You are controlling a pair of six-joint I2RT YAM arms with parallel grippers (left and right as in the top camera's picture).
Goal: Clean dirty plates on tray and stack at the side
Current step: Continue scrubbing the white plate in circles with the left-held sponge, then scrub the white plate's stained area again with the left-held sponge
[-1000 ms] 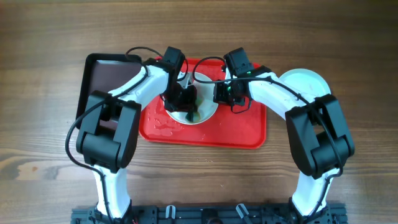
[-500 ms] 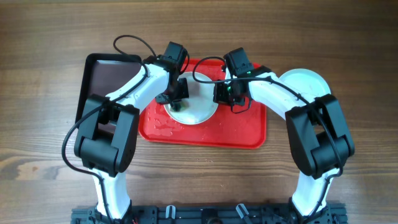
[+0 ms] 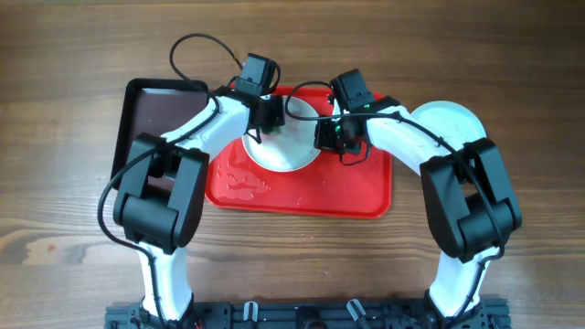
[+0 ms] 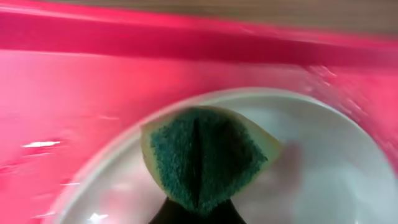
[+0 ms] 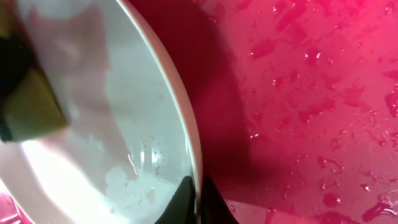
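A pale plate (image 3: 285, 149) sits on the red tray (image 3: 302, 190). My left gripper (image 3: 266, 120) is shut on a folded green and yellow sponge (image 4: 203, 155) and presses it on the plate's far part (image 4: 311, 162). My right gripper (image 3: 322, 139) is shut on the plate's right rim (image 5: 186, 134); its fingers (image 5: 194, 196) pinch the edge. The sponge's yellow side (image 5: 31, 106) shows at the left of the right wrist view. A faint pink smear and water remain on the plate (image 5: 93, 124). More plates (image 3: 450, 122) lie stacked on the table, right of the tray, partly hidden by my right arm.
A smaller black tray (image 3: 146, 119) lies left of the red tray, partly under my left arm. The red tray's surface is wet with droplets (image 5: 311, 93). Wooden table (image 3: 64, 183) extends around both trays.
My left gripper has moved the sponge from the plate's middle toward its far edge. My right gripper has stayed on the rim.
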